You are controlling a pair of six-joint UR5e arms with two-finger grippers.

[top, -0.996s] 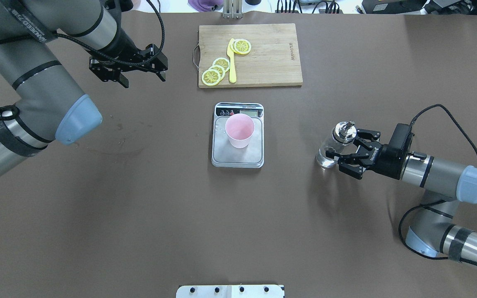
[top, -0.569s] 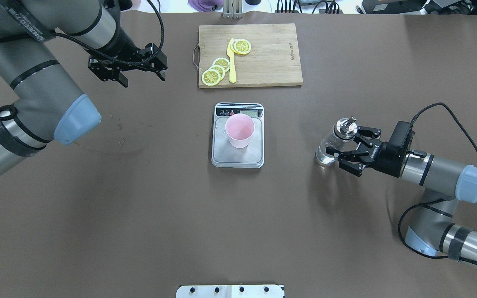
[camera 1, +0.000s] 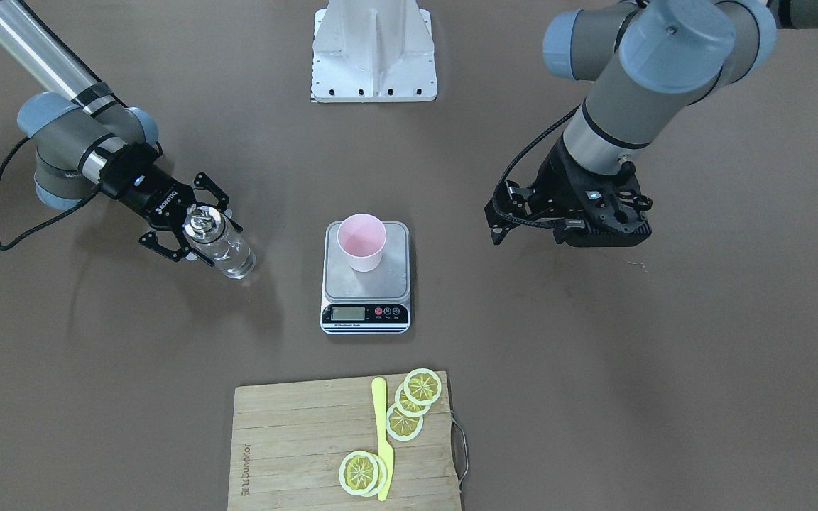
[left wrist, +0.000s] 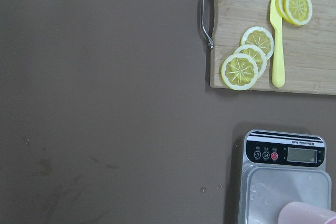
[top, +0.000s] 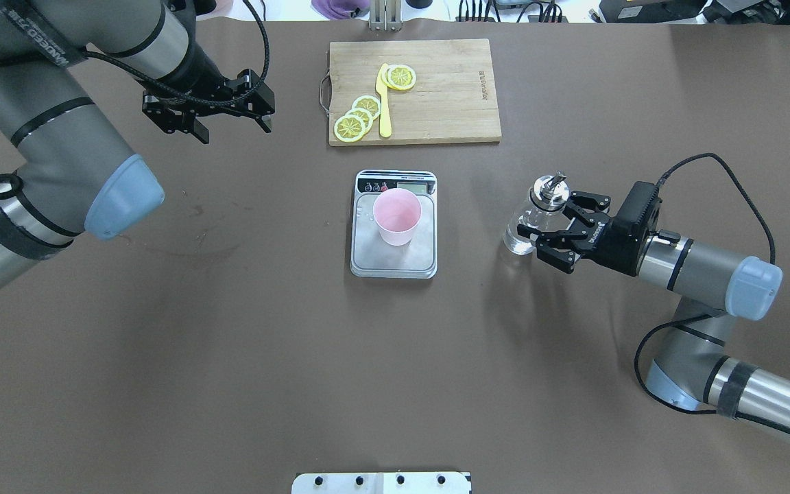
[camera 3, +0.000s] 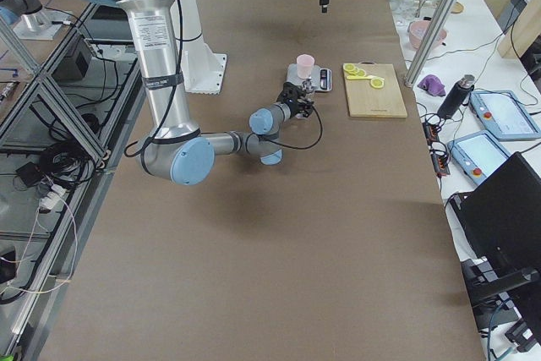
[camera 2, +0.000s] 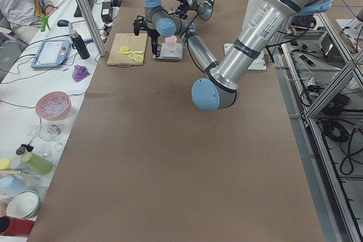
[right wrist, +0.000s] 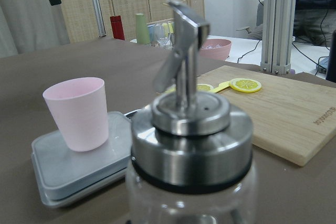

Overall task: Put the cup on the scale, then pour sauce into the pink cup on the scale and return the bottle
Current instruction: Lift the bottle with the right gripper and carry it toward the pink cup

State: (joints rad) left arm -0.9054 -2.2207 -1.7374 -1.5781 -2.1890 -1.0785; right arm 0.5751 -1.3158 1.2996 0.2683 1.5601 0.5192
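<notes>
Gripping bottle (top: pixel 524 230) in right pincer (top: pixel 547 226), seemingly just off the bench (top: pixel 230 343), well apart from cup (top: pixel 397 216) on scale (top: pixel 371 259), with left pincer (top: pixel 236 132) spread, empty. Could topple the light cup with the spout (top: pixel 558 180), or splash sauce (top: pixel 517 243) onto the scale by tilting early

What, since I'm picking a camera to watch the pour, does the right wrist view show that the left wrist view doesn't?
Only the right wrist view: the bottle with its metal pourer cap up close, and the whole cup standing upright on the scale. Only the left wrist view: the scale's display and buttons, and the cutting board with its metal handle; of the cup it shows just a sliver. Both: the scale's platform, the board, lemon slices and yellow knife.
</notes>
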